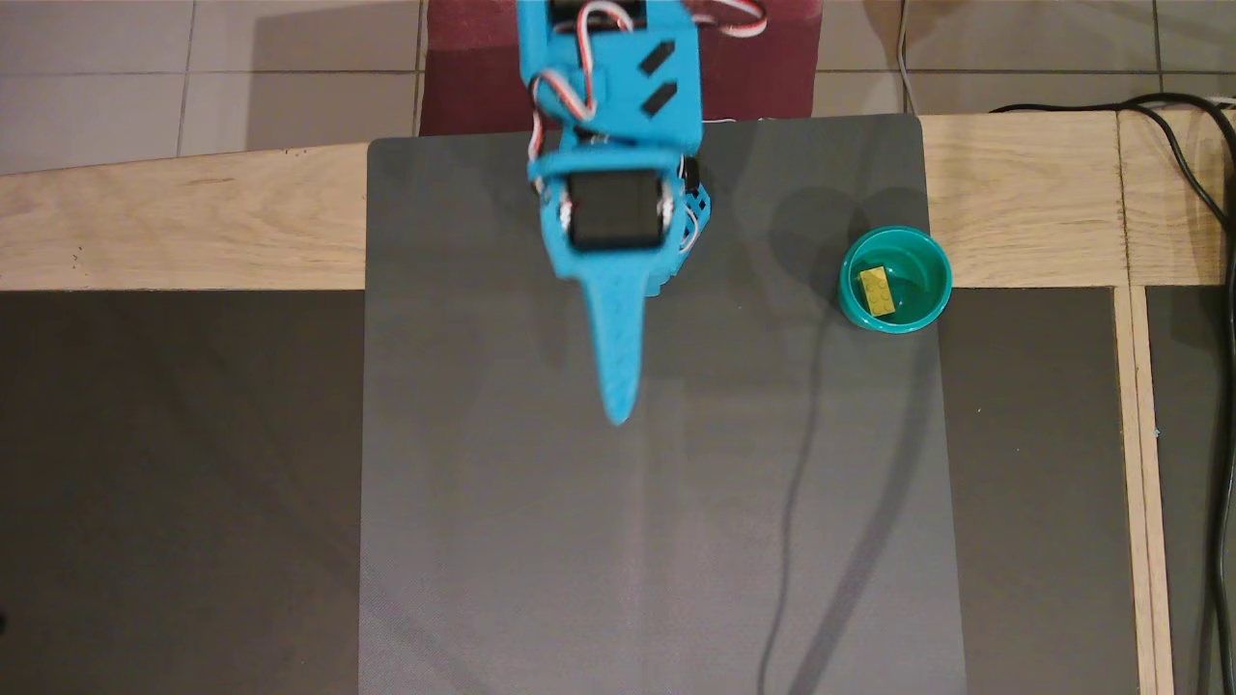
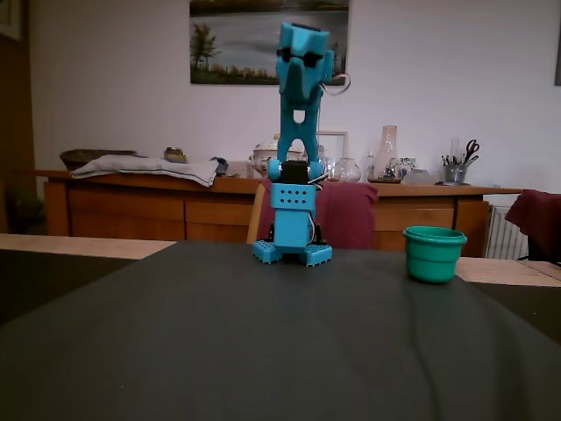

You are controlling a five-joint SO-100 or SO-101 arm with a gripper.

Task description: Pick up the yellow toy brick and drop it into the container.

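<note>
Lying inside the teal-green cup [image 1: 939, 280], the yellow toy brick [image 1: 877, 290] rests on the cup's floor toward the left side in the overhead view, studs up and slightly skewed, with a glossy patch of the cup's inside showing to its right. The cup stands upright at the right edge of the dark grey mat [image 1: 657, 541], where the mat meets the pale wooden strip of the bench [image 1: 183, 227]; in the fixed view the same cup [image 2: 434, 254] sits to the right of the arm's base and only its outside and thick rim show, the brick being hidden. The blue arm [image 2: 298, 132] is folded up tall over its base in the fixed view, well apart from the cup. From overhead, the gripper [image 1: 618, 410] points down the picture over bare mat, its long tapered finger [image 1: 615, 338] ending in a narrow tip; nothing is between its fingers, and they appear closed together as one point, though the second finger is hard to make out. A black cable [image 1: 1193, 174] curls over the bench at the far right, and a dark red cloth [image 1: 763, 68] hangs behind the arm.
</note>
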